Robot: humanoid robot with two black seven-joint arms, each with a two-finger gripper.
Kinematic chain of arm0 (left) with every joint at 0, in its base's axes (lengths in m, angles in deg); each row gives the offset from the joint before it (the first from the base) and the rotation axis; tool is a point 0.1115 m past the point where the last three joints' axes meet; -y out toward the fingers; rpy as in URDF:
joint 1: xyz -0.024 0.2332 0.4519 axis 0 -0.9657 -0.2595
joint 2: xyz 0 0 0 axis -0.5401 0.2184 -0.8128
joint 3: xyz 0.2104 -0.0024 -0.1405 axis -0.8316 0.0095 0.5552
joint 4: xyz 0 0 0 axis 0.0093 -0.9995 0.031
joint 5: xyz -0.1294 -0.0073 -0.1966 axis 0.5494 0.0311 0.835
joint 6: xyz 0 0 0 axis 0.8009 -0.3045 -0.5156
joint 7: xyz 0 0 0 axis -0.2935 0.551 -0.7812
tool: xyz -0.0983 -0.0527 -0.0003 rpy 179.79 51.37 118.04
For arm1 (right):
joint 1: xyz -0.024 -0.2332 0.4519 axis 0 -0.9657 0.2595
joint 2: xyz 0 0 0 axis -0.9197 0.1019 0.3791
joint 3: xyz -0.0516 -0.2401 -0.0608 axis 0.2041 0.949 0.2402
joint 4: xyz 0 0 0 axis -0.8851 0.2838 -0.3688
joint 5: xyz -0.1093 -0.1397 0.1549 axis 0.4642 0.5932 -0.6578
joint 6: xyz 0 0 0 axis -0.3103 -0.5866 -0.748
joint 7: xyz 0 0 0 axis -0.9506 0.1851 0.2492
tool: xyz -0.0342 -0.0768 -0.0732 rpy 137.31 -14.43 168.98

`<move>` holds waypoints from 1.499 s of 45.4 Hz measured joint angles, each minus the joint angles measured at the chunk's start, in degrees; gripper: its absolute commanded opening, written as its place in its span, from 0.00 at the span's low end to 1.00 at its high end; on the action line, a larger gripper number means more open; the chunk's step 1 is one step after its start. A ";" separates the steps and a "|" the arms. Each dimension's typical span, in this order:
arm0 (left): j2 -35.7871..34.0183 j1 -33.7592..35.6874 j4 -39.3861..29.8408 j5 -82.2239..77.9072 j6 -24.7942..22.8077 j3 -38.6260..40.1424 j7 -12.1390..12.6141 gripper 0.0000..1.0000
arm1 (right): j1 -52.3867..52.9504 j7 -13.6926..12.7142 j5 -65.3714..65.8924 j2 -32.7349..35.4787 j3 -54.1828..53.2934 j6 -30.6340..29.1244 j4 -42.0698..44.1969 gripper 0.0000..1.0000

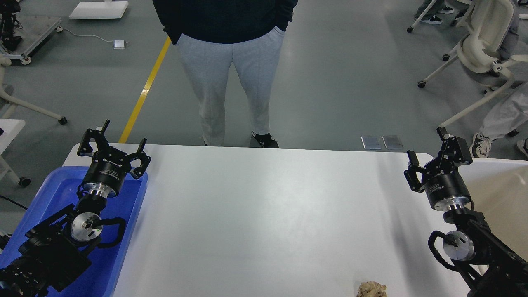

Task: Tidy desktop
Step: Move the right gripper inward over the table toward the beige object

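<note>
The worktop (pixel 264 214) is seen filling the lower middle of the view, white and matte, with rounded far corners. A blue tray (pixel 136 214) is set along its left side, and a beige bin (pixel 499 185) is placed at its right edge; both are cut off by the frame.

The left gripper (pixel 114 144) is held above the far end of the tray, its jaws spread apart with nothing between them. The right gripper (pixel 429 154) is held over the right part of the worktop, just beside the bin, its jaws likewise parted and empty.

A crumpled brownish wad (pixel 372 289) is seen lying on the worktop at the near edge, right of centre; it is cropped by the bottom of the view and what it is made of cannot be told.

Beyond the far edge a person (pixel 231 74) in grey trousers is seen standing, cut off above the waist. White chairs (pixel 482 45) are seen at the upper right, and a yellow line (pixel 144 90) is painted on the grey floor
</note>
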 measured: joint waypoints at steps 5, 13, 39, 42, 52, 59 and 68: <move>-0.02 0.00 0.00 0.00 0.00 -0.01 0.00 1.00 | -0.26 0.00 -0.01 -0.02 0.05 0.02 0.02 0.99; 0.02 0.00 0.00 0.00 0.00 -0.01 0.01 1.00 | -0.49 0.00 -0.01 -0.03 0.11 0.04 0.02 0.99; 0.04 0.00 0.00 0.00 0.00 0.02 0.01 1.00 | 0.16 0.29 1.38 4.95 7.01 0.96 -6.28 0.99; 0.04 0.00 0.00 0.00 0.00 0.02 0.01 1.00 | 1.26 0.34 1.76 6.78 9.31 1.11 -7.06 0.99; 0.05 0.00 0.00 0.00 0.00 0.02 0.01 1.00 | 7.80 0.39 2.46 15.90 22.31 1.65 -9.74 0.99; 0.05 -0.01 0.00 0.00 0.01 0.02 0.01 1.00 | 12.87 0.36 5.23 21.24 30.78 2.08 -10.72 0.99; 0.05 0.00 0.00 0.00 0.01 0.02 0.01 1.00 | 16.67 -0.39 17.09 25.91 36.70 2.18 -14.53 0.99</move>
